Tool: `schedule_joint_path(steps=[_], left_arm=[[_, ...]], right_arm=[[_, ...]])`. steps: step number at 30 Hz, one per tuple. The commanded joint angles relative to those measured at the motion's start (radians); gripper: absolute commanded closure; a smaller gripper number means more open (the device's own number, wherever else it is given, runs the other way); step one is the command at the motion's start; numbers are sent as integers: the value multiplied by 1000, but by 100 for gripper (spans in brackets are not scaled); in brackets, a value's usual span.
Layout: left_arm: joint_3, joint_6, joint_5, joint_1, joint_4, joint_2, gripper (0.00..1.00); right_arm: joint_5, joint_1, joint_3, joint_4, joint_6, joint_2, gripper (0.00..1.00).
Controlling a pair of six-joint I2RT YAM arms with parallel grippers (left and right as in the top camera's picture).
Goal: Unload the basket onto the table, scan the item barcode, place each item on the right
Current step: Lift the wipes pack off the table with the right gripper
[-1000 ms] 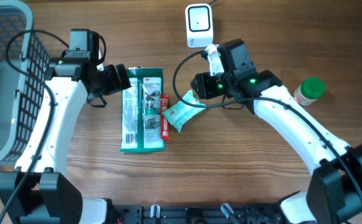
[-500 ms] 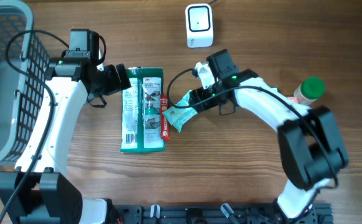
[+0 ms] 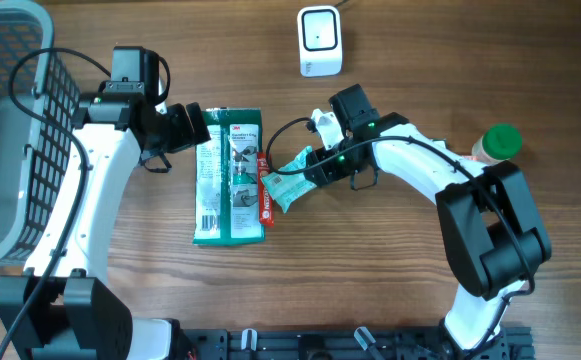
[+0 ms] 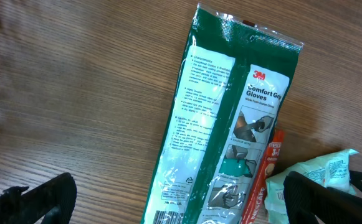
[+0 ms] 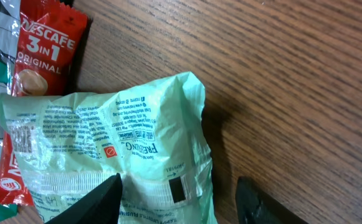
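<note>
Nearest on the counter [image 3: 390, 260] lie the 3M glove pack [image 3: 228, 180] and, against its right edge, the Nescafé 3-in-1 sachet [image 3: 265, 200]. Just right of the sachet and lapping over it is the pale green crinkled packet [image 5: 106, 143], which I take to be the item to scan. It looks light, soft and slippery, a thin film likely to buckle or slide rather than resist.

The right claw [image 5: 179, 186] sits low at the packet's far right end. Its fingers are apart, one over the film and one over bare wood, and it is not clamped. The flat sealed edge there seems the best hold, leaving the printed face uncovered. I cannot pick out the barcode for certain.

The left claw [image 3: 195, 128], spread wide and empty, hovers just left of the glove pack's far end. Farthest stands the white scanner [image 3: 319, 42].
</note>
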Motion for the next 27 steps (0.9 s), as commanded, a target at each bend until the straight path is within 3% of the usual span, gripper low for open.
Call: schedule_joint_path(steps=[1,11,14,17,25,27], left_arm=[[8,16,-13,-2,0,1,0],[8,16,-13,-2,0,1,0],[8,16,-13,-2,0,1,0],[8,16,-13,-2,0,1,0],[8,16,-13,-2,0,1,0],[8,16,-13,-2,0,1,0]], right_arm=[[-28,5,-29,14,-6,-13,41],[-79,5,18,22,-6,-15,39],[-62,5,27,31,-9,-14,30],[20,5,23,31,-9,-13,28],[-45,6,-4,35,-6,-13,30],[-88,6,-32,45,-6,-13,36]])
